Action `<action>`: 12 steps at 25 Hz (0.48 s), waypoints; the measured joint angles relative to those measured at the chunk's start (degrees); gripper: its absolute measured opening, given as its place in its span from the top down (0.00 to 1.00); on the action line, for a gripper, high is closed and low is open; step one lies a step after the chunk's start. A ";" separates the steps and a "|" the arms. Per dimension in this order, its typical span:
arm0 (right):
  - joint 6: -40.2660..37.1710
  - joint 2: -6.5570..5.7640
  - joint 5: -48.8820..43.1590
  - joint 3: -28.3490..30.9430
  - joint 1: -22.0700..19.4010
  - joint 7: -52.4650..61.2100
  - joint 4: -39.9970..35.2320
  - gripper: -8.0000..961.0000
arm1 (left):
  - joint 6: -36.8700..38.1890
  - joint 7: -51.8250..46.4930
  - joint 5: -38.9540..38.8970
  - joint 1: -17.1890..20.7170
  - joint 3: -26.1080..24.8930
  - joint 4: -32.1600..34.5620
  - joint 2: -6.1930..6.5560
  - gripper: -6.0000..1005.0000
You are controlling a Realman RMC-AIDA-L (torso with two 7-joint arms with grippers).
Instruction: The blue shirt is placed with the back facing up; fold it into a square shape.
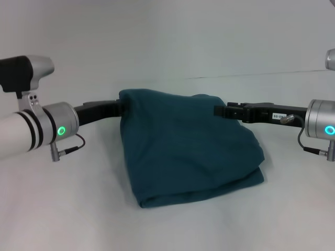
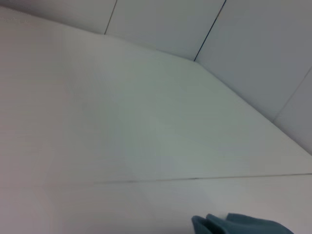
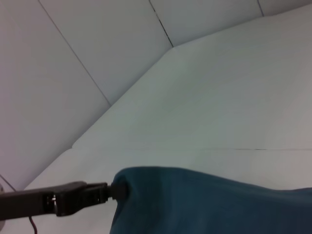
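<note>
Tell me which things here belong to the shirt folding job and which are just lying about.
Part of the job:
- blue shirt, already folded over, far edge lifted
- left gripper, at its far left corner
- right gripper, at its far right corner

Not part of it:
- white table; nothing else lies on it

Each arm ended in a silver cylindrical wrist with a glowing ring light, green at frame left, blue at right. The left arm (image 1: 21,133) was white with black bands. Black grippers, thin cables attached.
</note>
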 joint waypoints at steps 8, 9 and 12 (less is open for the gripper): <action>0.03 0.16 0.00 0.00 -0.11 0.00 0.07 0.37 | -1.04 0.14 0.23 -1.29 0.00 1.04 0.45 0.94; 0.04 0.18 0.00 0.00 -0.13 0.00 0.08 0.37 | -1.06 0.28 0.23 -1.43 -0.01 1.04 0.46 0.94; 0.08 0.21 -0.01 0.00 -0.17 0.00 0.08 0.37 | -1.08 0.65 0.23 -1.92 0.06 1.06 0.44 0.93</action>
